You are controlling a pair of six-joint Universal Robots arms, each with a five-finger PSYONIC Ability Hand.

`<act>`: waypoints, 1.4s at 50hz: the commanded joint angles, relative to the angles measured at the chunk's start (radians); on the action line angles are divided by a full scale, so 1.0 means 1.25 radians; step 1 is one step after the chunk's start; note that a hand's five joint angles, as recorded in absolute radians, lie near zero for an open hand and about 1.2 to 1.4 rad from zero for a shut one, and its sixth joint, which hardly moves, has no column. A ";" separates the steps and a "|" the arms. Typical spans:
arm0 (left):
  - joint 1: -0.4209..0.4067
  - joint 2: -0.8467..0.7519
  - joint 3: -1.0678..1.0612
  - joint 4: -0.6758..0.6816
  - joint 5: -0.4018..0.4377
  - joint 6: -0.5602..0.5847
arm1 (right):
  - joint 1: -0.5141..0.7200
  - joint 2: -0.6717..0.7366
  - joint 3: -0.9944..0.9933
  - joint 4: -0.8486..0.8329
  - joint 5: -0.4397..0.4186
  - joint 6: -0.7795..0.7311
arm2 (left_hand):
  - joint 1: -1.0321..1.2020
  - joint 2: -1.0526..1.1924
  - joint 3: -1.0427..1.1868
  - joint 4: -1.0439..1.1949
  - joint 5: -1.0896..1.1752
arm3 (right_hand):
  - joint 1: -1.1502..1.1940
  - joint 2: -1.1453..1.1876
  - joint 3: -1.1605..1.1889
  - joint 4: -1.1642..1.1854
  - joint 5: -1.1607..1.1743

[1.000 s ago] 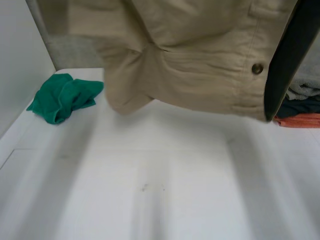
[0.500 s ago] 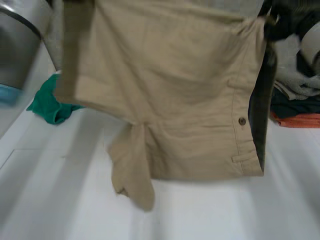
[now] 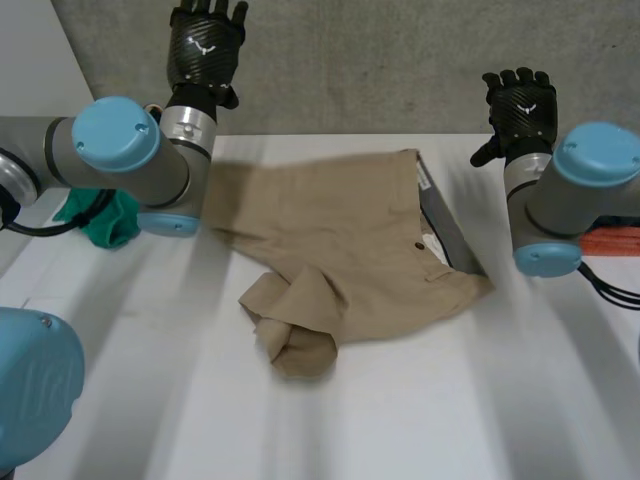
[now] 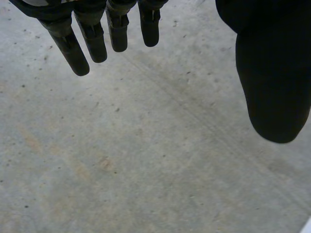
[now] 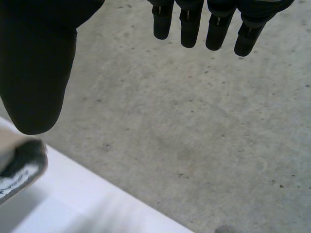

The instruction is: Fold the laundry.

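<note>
Beige woven shorts (image 3: pixel 340 250) are lying in the middle of the white table (image 3: pixel 450 400), mostly spread flat. One leg is bunching into a soft crumpled roll at the near edge.

At the far left, a green crumpled cloth (image 3: pixel 105 220) is resting on the table, partly hidden behind the left arm. The left hand (image 3: pixel 205 45) is hanging high in front of the rough grey concrete wall (image 3: pixel 380 60). Its fingers (image 4: pixel 73 43) are straight and slightly spread, with the thumb well apart, and they are holding nothing.

On the shorts, a small dark button (image 3: pixel 419 246) is showing near the waistband, where a dark lining (image 3: pixel 440 225) is turning outward.

The right hand (image 3: pixel 520 105) is also raised before the wall, apart from the shorts. Its fingers (image 5: pixel 189 29) are straight and relaxed, touching nothing. At the far right edge, an orange folded cloth (image 3: pixel 610 242) is lying.
</note>
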 commanded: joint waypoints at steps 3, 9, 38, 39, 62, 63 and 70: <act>-0.044 0.216 -0.344 -0.047 -0.007 0.010 | -0.010 -0.202 0.154 0.259 -0.159 -0.139 | -0.001 -0.008 -0.011 -0.006 -0.024 | -0.038 -0.028 -0.023 -0.022 -0.037; -0.061 0.370 -0.613 -0.145 -0.002 0.013 | -0.057 -0.297 0.333 0.313 -0.251 -0.287 | 0.023 0.016 0.012 0.018 0.000 | -0.038 -0.028 -0.023 -0.022 -0.037; -0.027 0.251 -0.725 -0.135 0.076 0.001 | -0.061 -0.221 0.572 0.092 -0.317 -0.401 | 0.962 0.955 0.951 0.957 0.939 | 0.320 0.330 0.335 0.336 0.321; -0.023 0.250 -0.719 -0.128 0.072 0.001 | -0.061 -0.221 0.575 0.090 -0.317 -0.401 | 0.962 0.955 0.951 0.957 0.939 | 0.343 0.354 0.359 0.359 0.344; 0.107 0.147 -0.552 -0.114 -0.020 0.029 | -0.062 -0.226 0.609 0.017 -0.319 -0.402 | 0.827 0.820 0.817 0.822 0.804 | 0.510 0.521 0.525 0.526 0.511; 0.107 0.147 -0.549 -0.114 -0.020 0.028 | -0.062 -0.226 0.609 0.013 -0.319 -0.401 | 0.714 0.707 0.704 0.710 0.692 | 0.517 0.528 0.533 0.533 0.518; 0.100 0.256 -0.597 -0.124 -0.023 0.027 | -0.061 -0.229 0.632 0.006 -0.320 -0.402 | 0.089 0.081 0.078 0.084 0.066 | 0.360 0.371 0.375 0.376 0.361</act>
